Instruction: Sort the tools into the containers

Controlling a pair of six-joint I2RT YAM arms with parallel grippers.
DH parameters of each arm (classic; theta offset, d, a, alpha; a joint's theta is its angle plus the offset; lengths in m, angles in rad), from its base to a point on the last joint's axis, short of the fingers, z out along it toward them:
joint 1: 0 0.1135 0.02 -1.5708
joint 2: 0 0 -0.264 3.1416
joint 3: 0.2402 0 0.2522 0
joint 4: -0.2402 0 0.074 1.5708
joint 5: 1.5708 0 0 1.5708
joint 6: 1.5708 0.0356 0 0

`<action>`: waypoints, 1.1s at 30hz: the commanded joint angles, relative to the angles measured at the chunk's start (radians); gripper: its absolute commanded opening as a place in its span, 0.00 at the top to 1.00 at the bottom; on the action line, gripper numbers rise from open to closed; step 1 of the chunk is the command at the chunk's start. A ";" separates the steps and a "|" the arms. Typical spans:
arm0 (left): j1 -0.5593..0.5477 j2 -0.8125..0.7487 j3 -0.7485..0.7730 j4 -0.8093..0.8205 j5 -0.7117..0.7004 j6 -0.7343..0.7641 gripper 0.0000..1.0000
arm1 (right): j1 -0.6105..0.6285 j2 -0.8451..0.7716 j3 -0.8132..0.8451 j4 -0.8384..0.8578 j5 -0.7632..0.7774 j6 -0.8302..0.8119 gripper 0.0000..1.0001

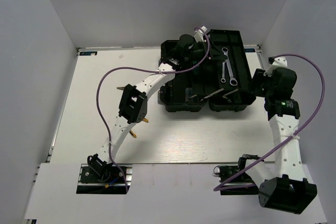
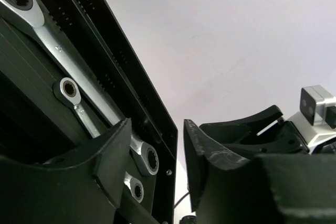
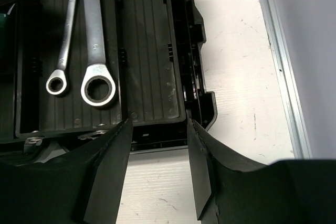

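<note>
Silver wrenches point(image 3: 93, 24) in tray point(image 3: 152, 51), right pincer point(image 3: 159, 124) at rim point(image 3: 157, 142)

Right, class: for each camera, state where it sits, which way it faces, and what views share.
Top external: above, behind the bases, looking down on toolbox, left arm, right arm.
Left wrist: over the toolbox, facing wrenches and right-hand wall; own fingers show.
Right wrist: above the toolbox's corner, looking down; own fingers show.
Shared: all three show the wrenches.
</note>
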 commanded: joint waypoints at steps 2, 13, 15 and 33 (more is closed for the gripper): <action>-0.006 -0.122 0.058 -0.038 -0.005 0.063 0.49 | -0.005 -0.030 -0.010 0.045 -0.062 0.009 0.48; 0.043 -0.864 -0.614 -0.567 -0.557 0.598 1.00 | 0.017 -0.043 -0.032 0.017 -0.619 -0.167 0.97; 0.080 -0.934 -0.791 -0.638 -0.705 0.609 0.92 | 0.035 -0.024 -0.013 0.005 -0.630 -0.188 1.00; 0.348 -0.643 -0.886 -0.799 -0.718 0.263 0.27 | 0.173 0.058 0.054 -0.015 -0.443 -0.159 0.91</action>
